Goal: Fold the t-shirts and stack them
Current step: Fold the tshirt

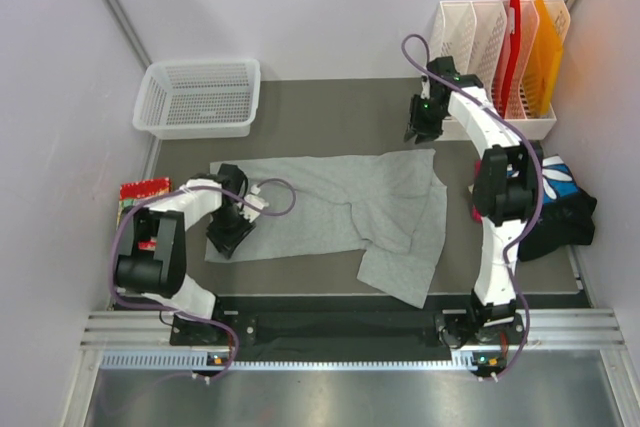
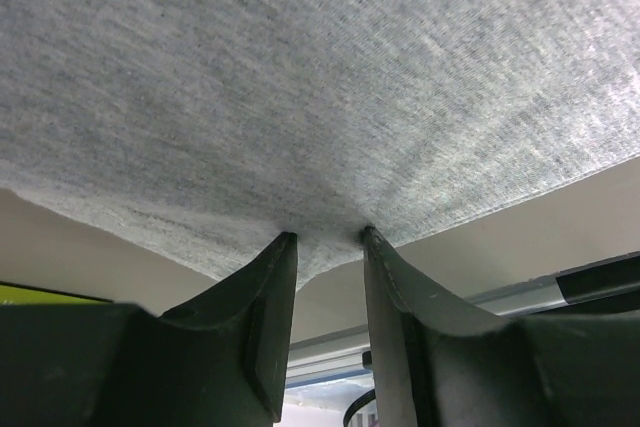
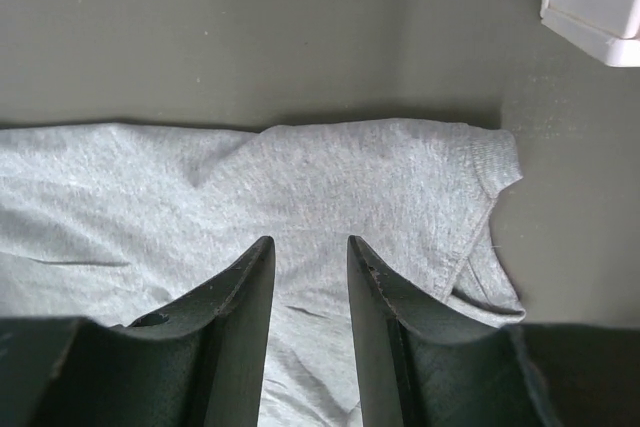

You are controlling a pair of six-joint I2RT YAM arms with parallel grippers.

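Looking down from above, we see the grey t-shirt (image 1: 340, 207) spread flat across the middle of the table (image 1: 320, 107), its body running from 9 o'clock to 3 o'clock, with one flap trailing toward 5 o'clock

The left gripper (image 1: 228, 237) sits on the shirt's 9 o'clock edge. In its wrist view the jaws stand part-way apart, the fingertips (image 2: 285, 247) touching the cloth, and a small tongue of hem dips into the gap between them; we see no clamp on it

The right gripper (image 1: 420, 134) hangs over the shirt's 1 o'clock corner. Its jaws are likewise part-way apart, holding nothing, with the sleeve lying flat on the table below them

A white basket (image 1: 198, 97) stands at 11 o'clock on the table and a white file rack (image 1: 480, 37) at 1 o'clock. A pile of other t-shirts (image 1: 560, 212), black and blue-and-white, lies at 3 o'clock, just beside the right arm
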